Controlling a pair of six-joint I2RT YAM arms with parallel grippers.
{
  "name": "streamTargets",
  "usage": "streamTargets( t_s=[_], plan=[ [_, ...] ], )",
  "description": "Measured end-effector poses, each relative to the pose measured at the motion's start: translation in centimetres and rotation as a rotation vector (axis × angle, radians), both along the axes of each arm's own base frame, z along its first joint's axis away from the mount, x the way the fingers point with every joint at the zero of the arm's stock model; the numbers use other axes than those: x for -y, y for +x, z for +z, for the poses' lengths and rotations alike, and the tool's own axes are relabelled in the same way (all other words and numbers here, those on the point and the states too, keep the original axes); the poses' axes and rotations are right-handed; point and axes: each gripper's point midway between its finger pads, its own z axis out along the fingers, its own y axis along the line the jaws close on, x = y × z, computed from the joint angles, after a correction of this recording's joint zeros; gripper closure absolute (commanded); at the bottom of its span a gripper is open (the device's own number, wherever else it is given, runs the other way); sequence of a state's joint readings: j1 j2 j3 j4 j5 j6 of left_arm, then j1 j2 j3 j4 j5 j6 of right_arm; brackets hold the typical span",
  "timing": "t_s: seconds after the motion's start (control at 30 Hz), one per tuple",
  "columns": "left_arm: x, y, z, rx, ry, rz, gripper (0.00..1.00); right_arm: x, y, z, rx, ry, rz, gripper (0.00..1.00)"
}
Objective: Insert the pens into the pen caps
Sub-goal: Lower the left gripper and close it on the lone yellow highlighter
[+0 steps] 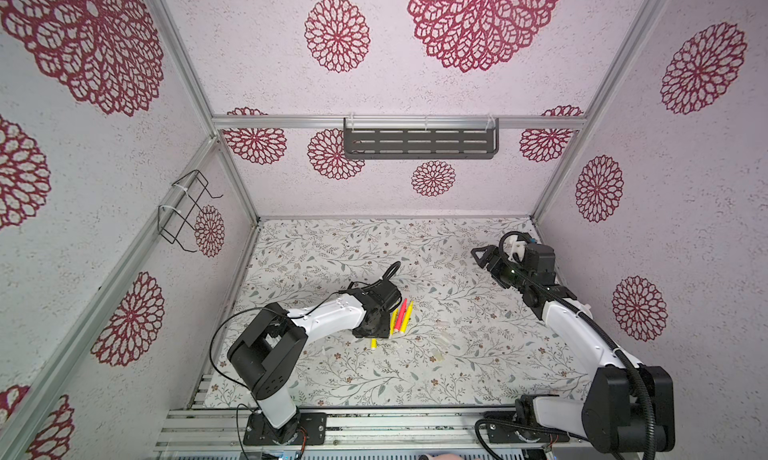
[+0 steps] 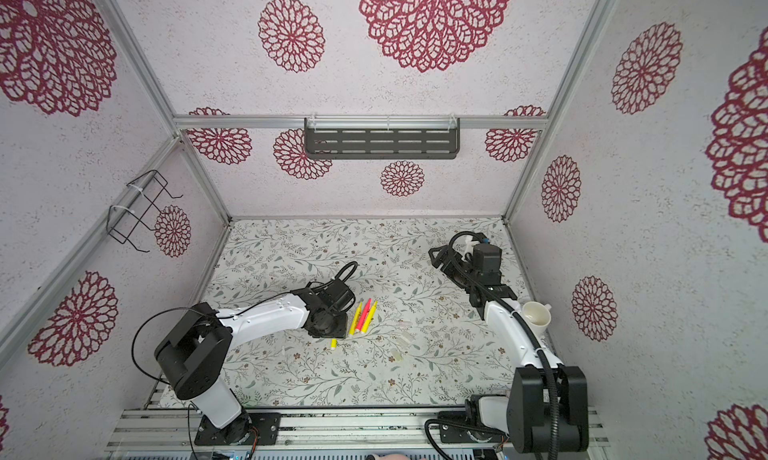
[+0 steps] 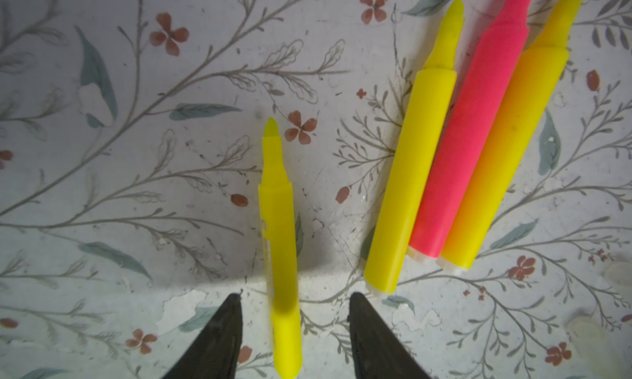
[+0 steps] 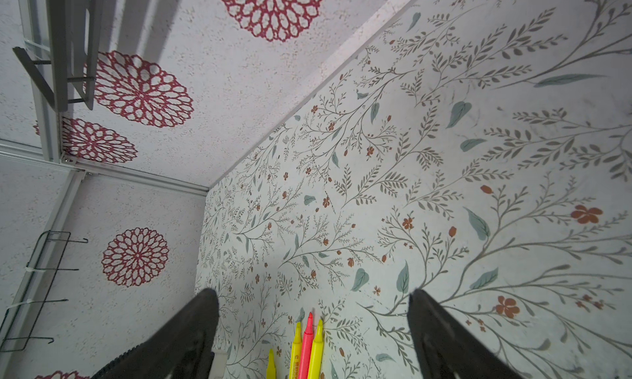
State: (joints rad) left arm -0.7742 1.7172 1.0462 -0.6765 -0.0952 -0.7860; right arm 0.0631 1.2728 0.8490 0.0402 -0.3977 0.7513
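Left wrist view shows nothing capped yet: left gripper [image 3: 295,295] jaws spread astride one yellow pen [image 3: 278,240], just beside three other pens [image 3: 468,148]; clear caps [image 1: 444,340] lie near those; right gripper [image 4: 312,290] spread, empty.

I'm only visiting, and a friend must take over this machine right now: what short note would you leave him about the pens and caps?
Left end effector: open, fingers either side of a lone yellow pen on the mat, not gripping it.
Right end effector: open, empty, over the mat's far right.
Three more pens lie side by side next to the lone one; clear caps lie loose to their right in both top views.
Done: no pen capped.
Left: grip and cap all four.
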Motion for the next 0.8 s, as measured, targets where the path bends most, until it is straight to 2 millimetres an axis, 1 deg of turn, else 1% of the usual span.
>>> streamTargets(
  t_s=[0.13,0.37,0.57,0.7,0.8],
  plan=[
    [0.0,0.0,-0.3,-0.006,0.006,0.0,0.49,-0.4,0.3,-0.1,-0.006,0.0,0.008,0.11],
    [-0.4,-0.2,-1.6,-0.03,0.042,-0.006,0.49,-1.2,0.4,0.0,-0.005,0.0,0.03,0.12],
    [-0.3,0.0,-1.9,-0.031,0.053,-0.013,0.5,-1.7,0.2,-0.1,-0.01,-0.002,0.043,0.13],
    [-0.3,0.3,-2.0,-0.024,0.06,-0.015,0.53,-1.9,0.0,-0.3,-0.022,-0.004,0.048,0.13],
    [-0.3,0.3,-2.0,-0.025,0.062,-0.018,0.59,-2.1,-0.1,-0.4,-0.027,-0.005,0.054,0.13]
  ],
)
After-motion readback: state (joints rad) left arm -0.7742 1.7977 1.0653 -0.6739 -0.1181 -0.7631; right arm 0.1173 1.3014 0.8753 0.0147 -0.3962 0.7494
